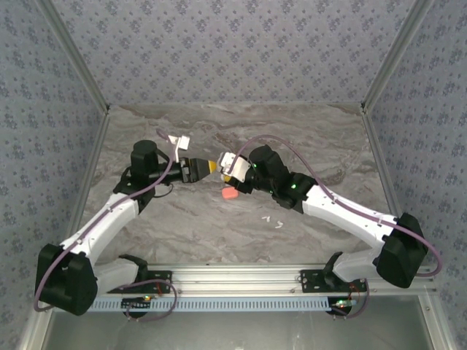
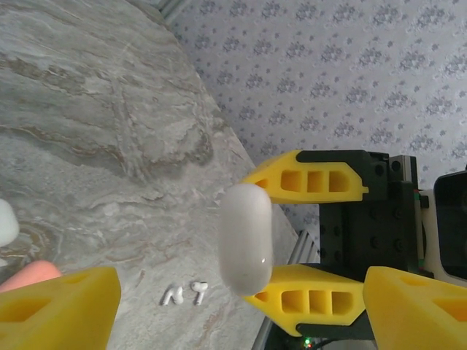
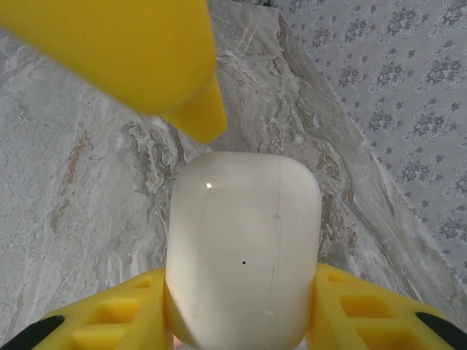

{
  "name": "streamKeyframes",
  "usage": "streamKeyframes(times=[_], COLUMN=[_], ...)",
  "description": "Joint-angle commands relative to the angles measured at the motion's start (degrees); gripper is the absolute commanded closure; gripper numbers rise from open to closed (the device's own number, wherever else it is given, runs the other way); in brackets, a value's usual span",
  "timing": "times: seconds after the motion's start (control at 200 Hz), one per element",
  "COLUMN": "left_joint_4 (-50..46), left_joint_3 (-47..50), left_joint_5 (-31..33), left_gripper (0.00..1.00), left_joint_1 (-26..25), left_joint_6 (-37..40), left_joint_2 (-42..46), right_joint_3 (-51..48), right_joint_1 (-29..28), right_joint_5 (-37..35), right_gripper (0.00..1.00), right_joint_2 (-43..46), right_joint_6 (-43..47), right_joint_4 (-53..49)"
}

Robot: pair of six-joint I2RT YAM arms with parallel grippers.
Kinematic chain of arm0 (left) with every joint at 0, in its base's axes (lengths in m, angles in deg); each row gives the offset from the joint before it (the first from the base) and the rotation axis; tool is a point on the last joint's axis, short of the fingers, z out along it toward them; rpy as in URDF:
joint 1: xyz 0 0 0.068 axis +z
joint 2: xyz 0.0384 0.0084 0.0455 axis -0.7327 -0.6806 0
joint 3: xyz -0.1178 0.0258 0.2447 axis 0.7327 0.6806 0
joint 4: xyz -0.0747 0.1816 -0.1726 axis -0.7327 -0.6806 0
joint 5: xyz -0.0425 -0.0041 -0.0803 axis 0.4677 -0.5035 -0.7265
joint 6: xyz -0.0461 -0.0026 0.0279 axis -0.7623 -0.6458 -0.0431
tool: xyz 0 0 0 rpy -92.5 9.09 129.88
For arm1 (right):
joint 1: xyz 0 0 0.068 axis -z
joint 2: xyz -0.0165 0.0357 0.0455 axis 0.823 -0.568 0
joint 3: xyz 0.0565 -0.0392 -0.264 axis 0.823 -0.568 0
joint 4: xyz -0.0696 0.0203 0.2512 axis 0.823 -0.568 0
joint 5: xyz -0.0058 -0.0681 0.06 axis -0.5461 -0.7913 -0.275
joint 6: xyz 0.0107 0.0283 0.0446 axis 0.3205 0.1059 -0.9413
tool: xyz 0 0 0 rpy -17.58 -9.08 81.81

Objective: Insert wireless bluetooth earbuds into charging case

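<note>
Over the veined grey marble desk (image 1: 190,227), my right fingers (image 3: 365,310) clamp a smooth, glossy white pill-shaped charging case (image 3: 244,248), its lid shut. My left fingers (image 2: 66,306) are spread wide just before it, gripping nothing. Two tiny white stemmed earbuds (image 2: 198,292) lie loose on the desk, near a rounded orange-pink piece (image 1: 229,194).

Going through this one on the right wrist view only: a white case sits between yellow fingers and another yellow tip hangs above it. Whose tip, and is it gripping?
Observer: It belongs to the left gripper; in the left wrist view its fingers stand wide either side of the white case, not closed on it.
Operator: Any earbuds around?
Observer: Two white earbuds lie loose on the table.
Operator: Anything else?
Observer: An orange-red object lies on the table too, apart from the earbuds.
</note>
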Motion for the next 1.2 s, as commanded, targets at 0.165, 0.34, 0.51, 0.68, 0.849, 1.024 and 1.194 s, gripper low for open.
streamKeyframes(times=[0.165,0.34,0.51,0.68,0.849,1.024,1.194], left_joint_4=[1.85,2.02,1.58,0.51,-1.17,-0.86,2.51], left_joint_3=[-4.22,-4.60,-5.00,-5.41,-5.85,-5.68,-3.80], left_joint_5=[-2.46,-2.70,-3.38,-4.06,-4.38,-2.30,5.21], left_gripper=[0.28,0.42,0.59,0.71,0.82,0.87,1.00], left_joint_1=[-3.38,-4.56,-4.98,-5.11,-5.19,-5.28,-6.14], left_joint_6=[2.44,2.43,2.43,3.02,4.39,5.45,8.73], left_joint_2=[-3.81,-5.03,-5.94,-6.31,-6.00,-4.89,-1.71], right_joint_3=[1.10,1.23,1.81,2.22,3.20,4.33,2.35], right_joint_1=[-0.83,-0.92,-0.91,-0.89,-0.11,1.35,5.18], right_joint_5=[1.11,0.54,0.01,-0.80,-0.45,2.48,13.01], right_gripper=[0.57,0.57,0.57,0.56,0.50,0.24,0.04], right_joint_2=[0.94,0.75,0.27,-0.47,-0.58,1.17,5.70], right_joint_6=[1.07,1.15,1.38,1.18,0.27,-2.41,-6.17], right_joint_4=[0.85,0.42,-0.47,-1.07,-2.60,-5.95,-7.82])
